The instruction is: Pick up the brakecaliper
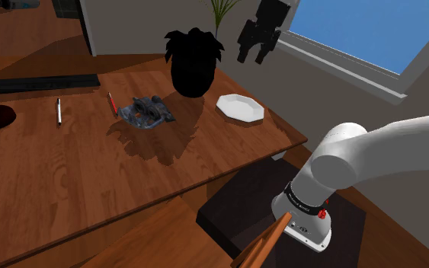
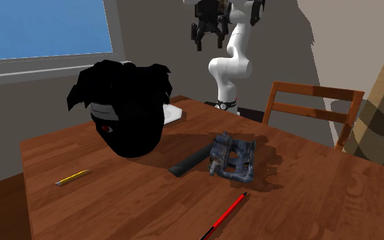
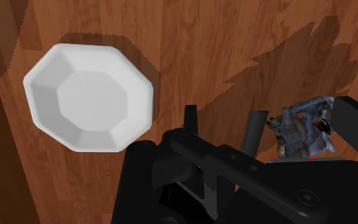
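Jaws apart, holding nothing, high over the worktop [image 1: 52,175] near the white plate [image 1: 240,107]. Brake caliper [image 1: 148,112] lies on the wood near the black-haired character head [image 1: 191,65], red pencil [image 1: 113,103] alongside.

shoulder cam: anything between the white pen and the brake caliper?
A red pen lies between them, close by the brake caliper; from it to the white pen is bare tabletop. The shoulder view shows it.

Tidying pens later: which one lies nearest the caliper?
The thin red pen, beside the grey-blue brake caliper; the white pen and yellow pencil lie farther off.
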Tool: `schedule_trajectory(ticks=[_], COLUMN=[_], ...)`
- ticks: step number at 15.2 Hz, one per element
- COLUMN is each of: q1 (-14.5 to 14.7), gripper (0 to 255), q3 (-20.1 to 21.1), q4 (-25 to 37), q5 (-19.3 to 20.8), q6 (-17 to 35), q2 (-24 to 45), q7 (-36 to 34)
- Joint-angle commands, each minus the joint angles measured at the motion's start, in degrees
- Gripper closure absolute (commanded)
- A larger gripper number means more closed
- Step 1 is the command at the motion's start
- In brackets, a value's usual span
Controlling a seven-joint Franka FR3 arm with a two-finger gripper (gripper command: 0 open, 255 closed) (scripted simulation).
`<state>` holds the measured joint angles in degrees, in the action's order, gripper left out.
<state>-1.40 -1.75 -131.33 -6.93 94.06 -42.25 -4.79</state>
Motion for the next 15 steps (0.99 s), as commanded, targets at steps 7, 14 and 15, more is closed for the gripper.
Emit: schedule_trajectory(ticks=[7,14,15], q1=[1.47,2.97,3.16], gripper=[0,0,0], q3=[2.87,5.95,6.35], q4=[-0.33,2.84,3.60], q5=[-2.11,-3.63,-3.74], q6=[9.99,20.22,21.50], q2=[9.13,21.82,23.76], q7=[-1.72,-3.65,-3.95])
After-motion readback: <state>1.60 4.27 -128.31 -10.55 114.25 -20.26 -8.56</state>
